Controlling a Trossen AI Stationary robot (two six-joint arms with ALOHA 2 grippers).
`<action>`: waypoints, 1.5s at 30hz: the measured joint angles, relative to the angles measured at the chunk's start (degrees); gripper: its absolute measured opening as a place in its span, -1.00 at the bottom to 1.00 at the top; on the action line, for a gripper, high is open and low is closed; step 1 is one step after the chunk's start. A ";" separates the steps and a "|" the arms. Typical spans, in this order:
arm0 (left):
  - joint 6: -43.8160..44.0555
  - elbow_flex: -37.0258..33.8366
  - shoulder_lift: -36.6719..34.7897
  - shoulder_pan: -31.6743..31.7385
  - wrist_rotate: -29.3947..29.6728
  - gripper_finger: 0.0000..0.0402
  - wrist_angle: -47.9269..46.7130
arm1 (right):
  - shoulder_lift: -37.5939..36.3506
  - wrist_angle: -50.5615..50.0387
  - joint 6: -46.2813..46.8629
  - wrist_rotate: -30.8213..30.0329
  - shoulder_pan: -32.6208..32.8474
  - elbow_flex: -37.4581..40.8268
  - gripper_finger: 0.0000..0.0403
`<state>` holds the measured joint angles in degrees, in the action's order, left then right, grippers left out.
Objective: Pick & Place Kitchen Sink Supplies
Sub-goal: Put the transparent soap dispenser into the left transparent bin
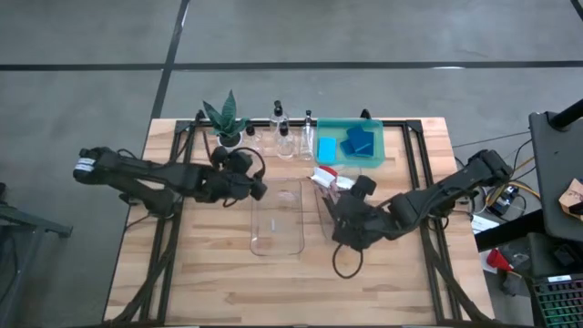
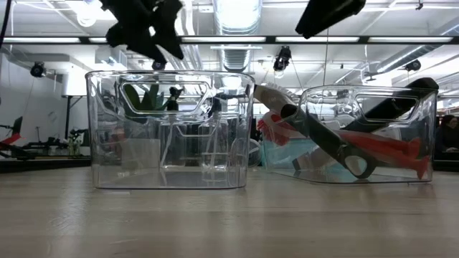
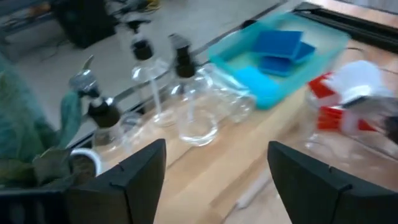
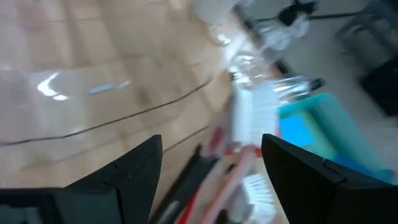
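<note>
— Nearest the low camera, what stands on the pale wooden table (image 1: 219,273)?

— Two clear plastic bins. One clear rectangular bin (image 2: 171,129) sits toward the middle of the table with nothing visible in it. The other clear bin (image 2: 369,132) stands beside it and holds red long-handled brushes (image 2: 387,149) and a black-handled white-headed brush (image 2: 315,132), leaning over its rim.

— Where are the arms?

— From above, the left gripper (image 1: 258,189) hangs at the empty bin's left edge, near the small green plant in a white pot (image 1: 226,121). Its wrist view shows both dark fingers (image 3: 134,171) spread wide with nothing between them. The right gripper (image 1: 339,211) hovers over the brush bin, its fingers (image 4: 140,165) likewise standing apart and empty.

— And the other supplies?

— Small clear bottles with black tops (image 1: 284,132) stand in a cluster at the table's far edge, between the plant and a green tray (image 1: 375,124). Flat blue sponges (image 1: 362,142) lie in that tray, a lighter blue one just beside the darker ones.
</note>
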<state>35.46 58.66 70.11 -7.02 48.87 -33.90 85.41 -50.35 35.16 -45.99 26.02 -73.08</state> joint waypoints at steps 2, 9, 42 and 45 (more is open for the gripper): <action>0.83 -1.67 0.00 0.76 1.36 0.39 0.02 | -0.38 0.10 0.22 -2.95 0.29 1.41 0.31; -4.30 -8.26 0.01 2.31 3.15 0.40 8.21 | -6.53 6.40 -0.97 -4.96 2.32 11.04 0.18; -29.59 -29.16 0.14 22.73 -5.81 0.38 52.31 | -37.03 45.18 -31.28 -0.51 10.85 39.63 0.10; -29.59 -29.16 0.47 24.95 -6.32 0.38 52.54 | -37.03 45.16 -31.30 -0.52 10.85 39.63 0.10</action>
<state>5.87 29.50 70.58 17.93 42.55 18.64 48.38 -5.19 3.86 -46.50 36.86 -33.45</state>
